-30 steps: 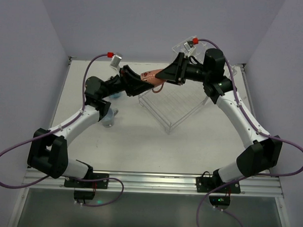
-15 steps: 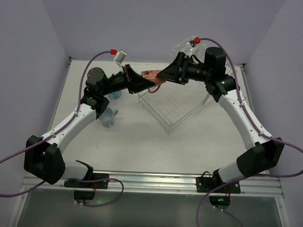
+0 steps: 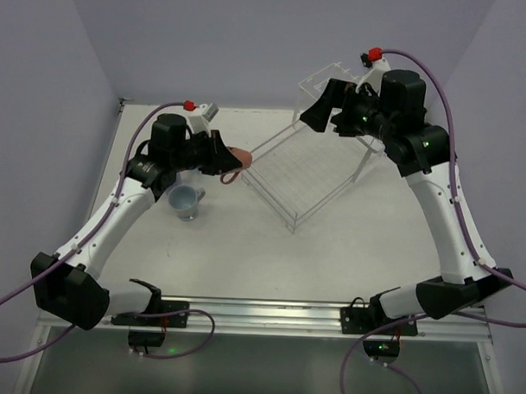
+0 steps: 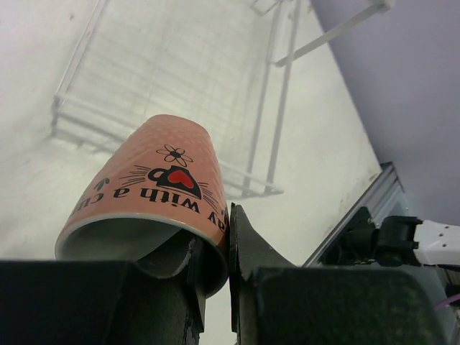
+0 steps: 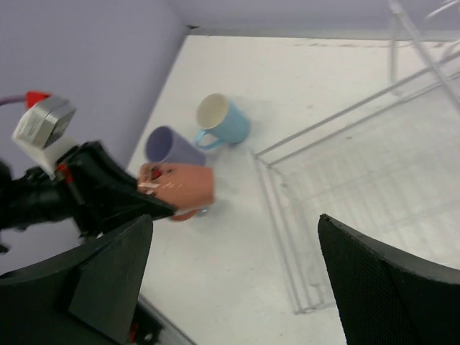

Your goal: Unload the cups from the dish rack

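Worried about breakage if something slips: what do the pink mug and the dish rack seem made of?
The pink mug looks like glazed ceramic: thick rim, soft sheen, dimpled outside with printed black lettering and a red heart. The dish rack looks like white-coated metal wire: thin, solid white bars, though plastic cannot be ruled out.

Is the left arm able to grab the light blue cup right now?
Probably not yet: the left pincer is shut on the pink cup, though the light blue cup sits close by in the open.

Bright even light; pink cup (image 5: 177, 185) slightly blurred.
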Motion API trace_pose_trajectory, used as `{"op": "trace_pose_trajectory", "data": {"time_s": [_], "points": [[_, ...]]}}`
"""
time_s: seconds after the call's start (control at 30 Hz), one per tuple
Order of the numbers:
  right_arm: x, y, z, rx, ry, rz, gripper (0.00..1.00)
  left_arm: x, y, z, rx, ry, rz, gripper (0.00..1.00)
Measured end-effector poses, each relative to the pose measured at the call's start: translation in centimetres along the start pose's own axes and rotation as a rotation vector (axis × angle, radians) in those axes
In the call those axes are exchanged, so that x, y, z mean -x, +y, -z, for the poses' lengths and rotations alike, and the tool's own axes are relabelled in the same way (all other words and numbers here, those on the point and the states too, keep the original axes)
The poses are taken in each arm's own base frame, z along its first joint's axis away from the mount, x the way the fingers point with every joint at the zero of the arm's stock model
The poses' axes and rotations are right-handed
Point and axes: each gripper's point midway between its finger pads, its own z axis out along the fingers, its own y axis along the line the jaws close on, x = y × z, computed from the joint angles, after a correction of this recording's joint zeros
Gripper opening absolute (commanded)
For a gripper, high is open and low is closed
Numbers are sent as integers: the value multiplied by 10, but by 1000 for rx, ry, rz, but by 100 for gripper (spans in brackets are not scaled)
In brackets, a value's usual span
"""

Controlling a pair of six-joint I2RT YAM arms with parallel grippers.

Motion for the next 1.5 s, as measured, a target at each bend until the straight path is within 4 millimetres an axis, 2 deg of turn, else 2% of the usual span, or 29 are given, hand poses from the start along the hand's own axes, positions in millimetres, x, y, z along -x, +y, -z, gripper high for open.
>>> {"op": "trace_pose_trajectory", "data": {"time_s": [0.13,0.3,0.43,0.67,0.83,1.03,1.5], "points": [[19,-29,-2,-181,-26,45,99,-30,24,11,129,72,12,0],[1,-60,-6,-299,35,57,99,-68,40,18,241,169,17,0],[-5,-67,-6,-326,52,62,99,-97,44,22,318,238,-9,0],[5,-76,12,-406,14,102,99,-140,47,25,425,344,-71,0],[15,-93,26,-505,-13,122,99,-159,72,23,560,411,-85,0],[17,-107,35,-554,-9,117,99,-183,102,22,680,501,-87,0],[36,-117,53,-605,-59,115,99,-209,126,16,755,609,-89,0]]}}
